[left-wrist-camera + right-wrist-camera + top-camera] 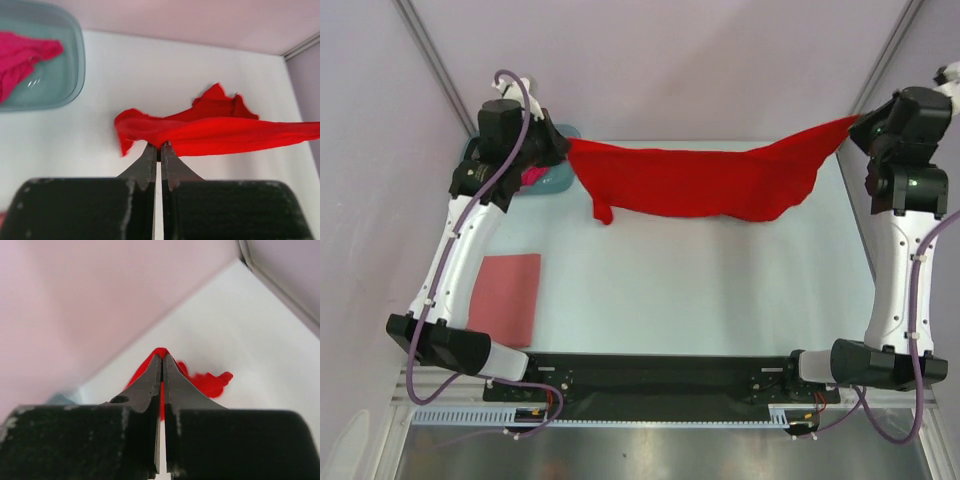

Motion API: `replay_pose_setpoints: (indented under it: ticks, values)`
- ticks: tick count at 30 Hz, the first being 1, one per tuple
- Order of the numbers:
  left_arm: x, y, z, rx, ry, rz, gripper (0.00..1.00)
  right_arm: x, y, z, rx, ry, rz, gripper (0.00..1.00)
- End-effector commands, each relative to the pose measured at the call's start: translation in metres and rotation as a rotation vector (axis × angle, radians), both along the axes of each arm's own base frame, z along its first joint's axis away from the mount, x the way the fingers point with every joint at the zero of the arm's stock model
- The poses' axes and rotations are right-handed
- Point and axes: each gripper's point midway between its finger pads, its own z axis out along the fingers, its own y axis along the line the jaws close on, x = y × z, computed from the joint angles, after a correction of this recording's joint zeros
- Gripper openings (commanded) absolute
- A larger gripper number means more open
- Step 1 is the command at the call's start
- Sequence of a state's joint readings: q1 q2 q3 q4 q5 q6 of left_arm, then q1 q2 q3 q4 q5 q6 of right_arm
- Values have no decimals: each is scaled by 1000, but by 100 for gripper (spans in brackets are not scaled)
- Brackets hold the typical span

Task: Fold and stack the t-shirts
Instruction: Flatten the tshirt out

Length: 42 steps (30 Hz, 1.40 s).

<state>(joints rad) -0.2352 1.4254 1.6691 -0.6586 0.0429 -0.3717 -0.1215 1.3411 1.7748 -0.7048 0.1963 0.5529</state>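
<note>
The bright red t-shirt (705, 180) hangs stretched across the back of the table between both arms, sagging in the middle. My left gripper (563, 146) is shut on its left end; in the left wrist view the red t-shirt (220, 132) runs off to the right from the shut gripper (159, 145). My right gripper (860, 122) is shut on the raised right end, and red cloth (207, 382) shows past the gripper (162, 358). A salmon-pink t-shirt (507, 296) lies folded flat at the front left. A magenta t-shirt (22, 57) lies in the tub (62, 85).
The translucent blue-grey tub (552, 180) stands at the back left, mostly under my left arm. Pale walls with metal corner posts (425, 50) close in the back and sides. A black base rail (650, 375) runs along the near edge.
</note>
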Motion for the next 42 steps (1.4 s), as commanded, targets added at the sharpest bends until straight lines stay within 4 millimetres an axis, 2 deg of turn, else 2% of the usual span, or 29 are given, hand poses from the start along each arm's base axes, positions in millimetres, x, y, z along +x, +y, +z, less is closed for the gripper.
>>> replay_pose_setpoints:
  ticks: [1, 3, 6, 7, 8, 10, 11, 13, 14, 15, 16, 17, 19, 20, 21, 22, 25, 26, 27, 30, 32, 36, 38, 39, 40, 41, 42]
  values:
    - [2, -14, 63, -30, -181, -94, 0, -17, -2, 97, -67, -265, 10, 0]
    - [-1, -22, 92, -52, -274, -149, 0, -28, 1, 131, -104, -372, 22, 0]
    - [-12, -36, 119, -43, -370, -254, 0, -57, 3, 178, -166, -512, 16, 0]
    - [-19, -38, 134, -40, -408, -284, 0, -65, 4, 188, -184, -541, 14, 0]
    - [-26, -40, 139, -23, -424, -312, 0, -82, 4, 206, -202, -592, 5, 0]
    - [-43, -36, 158, 0, -480, -329, 0, -102, 6, 227, -244, -654, -2, 0]
    - [-50, -34, 163, 6, -492, -327, 0, -124, 10, 243, -261, -709, -3, 0]
    - [-62, -29, 168, 14, -512, -321, 0, -151, 14, 261, -297, -766, -5, 0]
    - [-83, -24, 183, 10, -563, -314, 0, -165, 16, 268, -308, -789, -9, 0]
    - [-89, -22, 178, 7, -558, -313, 0, -192, 19, 280, -320, -834, -16, 0]
    - [-99, -20, 182, -1, -572, -313, 0, -207, 21, 285, -326, -856, -19, 0]
    - [-121, -15, 193, -9, -616, -311, 0, -219, 24, 289, -333, -874, -17, 0]
    - [-139, -13, 192, -15, -632, -316, 0, -263, 30, 299, -358, -931, -24, 0]
    - [-148, -12, 193, -13, -642, -317, 0, -277, 32, 302, -364, -949, -25, 0]
    - [-169, -7, 201, -15, -681, -315, 0, -287, 34, 300, -365, -949, -24, 0]
    - [-177, -4, 203, -9, -695, -305, 0, -315, 38, 307, -374, -997, -29, 0]
    - [-215, 15, 220, 0, -765, -248, 0, -353, 45, 313, -384, -1047, -23, 0]
    - [-224, 16, 227, -6, -789, -250, 0, -359, 46, 313, -384, -1052, -23, 0]
    - [-233, 27, 237, -1, -823, -209, 0, -359, 45, 313, -383, -1052, -23, 0]
    - [-237, 34, 247, 10, -845, -178, 0, -338, 41, 308, -378, -1010, -9, 0]
    - [-219, 30, 244, 30, -814, -168, 0, -312, 39, 306, -375, -985, 6, 0]
    - [-200, 16, 254, 26, -817, -196, 0, -278, 39, 306, -367, -965, 32, 0]
    - [-188, 11, 257, 25, -824, -194, 0, -270, 41, 306, -374, -984, 41, 0]
    - [-183, 9, 257, 33, -827, -193, 0, -249, 39, 294, -375, -945, 47, 0]
    - [-179, 8, 261, 32, -847, -187, 0, -240, 37, 290, -373, -938, 40, 0]
    - [-166, 6, 258, 43, -833, -175, 0, -236, 36, 292, -376, -954, 30, 0]
    - [-159, 4, 259, 57, -836, -169, 0, -219, 34, 287, -376, -929, 29, 0]
